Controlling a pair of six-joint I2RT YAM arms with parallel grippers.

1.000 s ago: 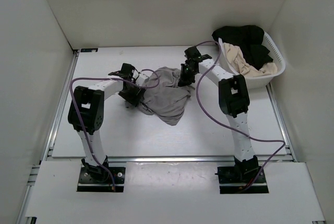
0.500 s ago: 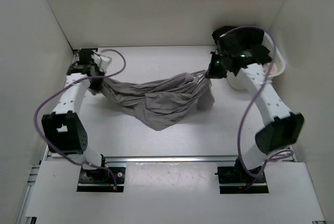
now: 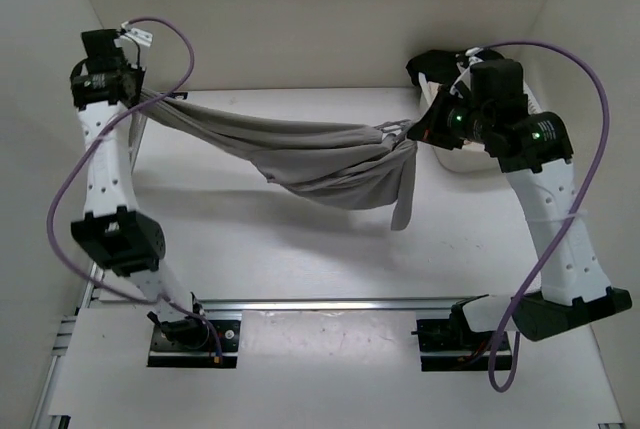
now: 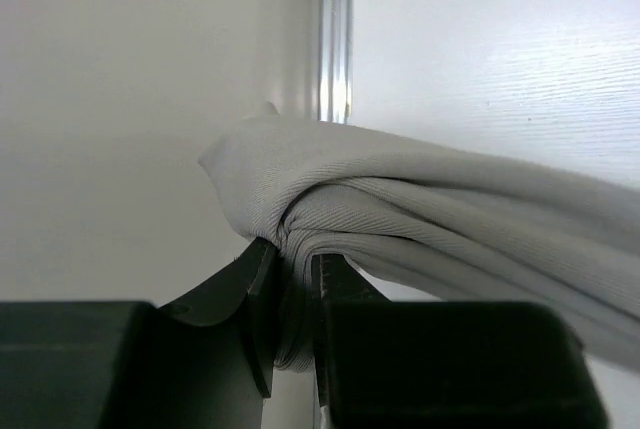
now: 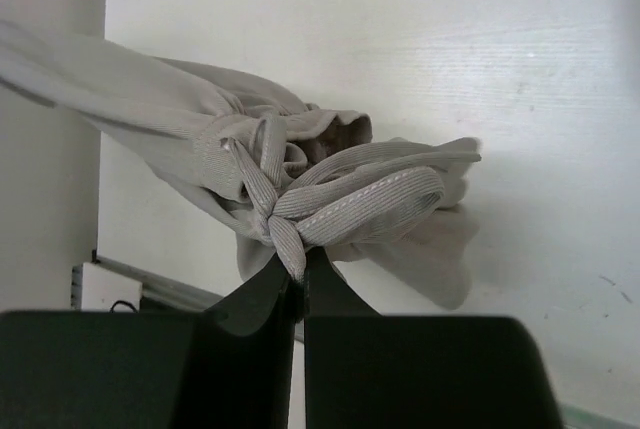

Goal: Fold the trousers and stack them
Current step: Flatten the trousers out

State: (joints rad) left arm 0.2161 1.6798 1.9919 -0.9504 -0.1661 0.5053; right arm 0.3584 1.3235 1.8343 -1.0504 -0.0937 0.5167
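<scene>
The grey-taupe trousers (image 3: 310, 154) hang stretched in the air between my two raised arms, sagging in the middle, with one end dangling at the right (image 3: 402, 204). My left gripper (image 3: 135, 97) is shut on a bunched end of the trousers (image 4: 400, 209) at the far left, high above the table. My right gripper (image 3: 418, 129) is shut on the ribbed drawstring end of the trousers (image 5: 340, 199), near the basket. In both wrist views the cloth is pinched between the jaws.
A white laundry basket (image 3: 527, 99) at the back right is mostly hidden by my right arm; a black garment (image 3: 425, 61) shows in it. White walls close in the left, back and right. The metal rail (image 3: 330, 301) runs along the table's near edge.
Both arms have risen and spread apart. The trousers went from a heap on the table to a band lifted and stretched in the air between the grippers.
</scene>
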